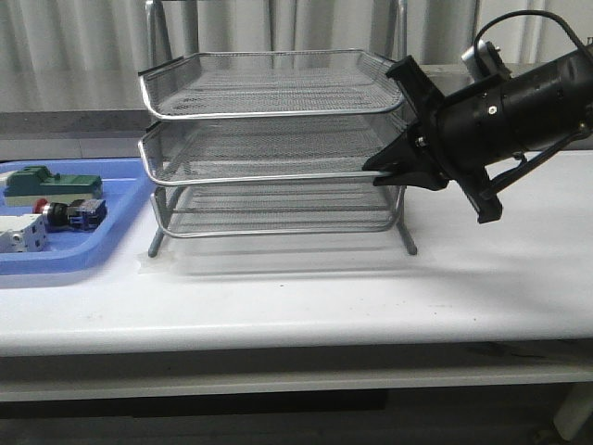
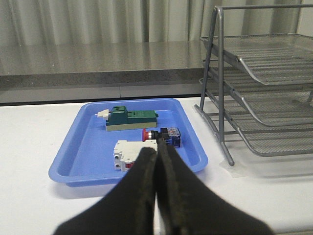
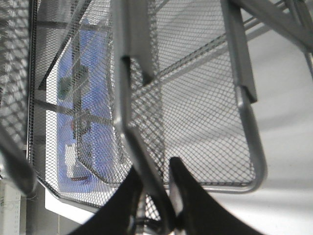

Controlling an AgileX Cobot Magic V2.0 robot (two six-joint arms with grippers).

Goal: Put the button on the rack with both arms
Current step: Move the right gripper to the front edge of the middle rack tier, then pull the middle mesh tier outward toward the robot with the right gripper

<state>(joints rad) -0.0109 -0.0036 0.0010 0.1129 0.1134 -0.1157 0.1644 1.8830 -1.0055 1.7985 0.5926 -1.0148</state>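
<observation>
The silver wire-mesh three-tier rack (image 1: 278,148) stands at centre frame on the white counter (image 1: 306,287). From the right edge, the black right pincer (image 1: 384,174) has its fingers clamped on the front rim of the middle tier. At the left edge, the small red-capped push-button with black-and-blue body (image 2: 161,136) lies in the flat blue plastic tray (image 2: 85,147), between a green block (image 2: 131,119) and a white block (image 2: 128,154). The black left pincer (image 2: 157,152) hangs pressed closed, holding nothing.
</observation>
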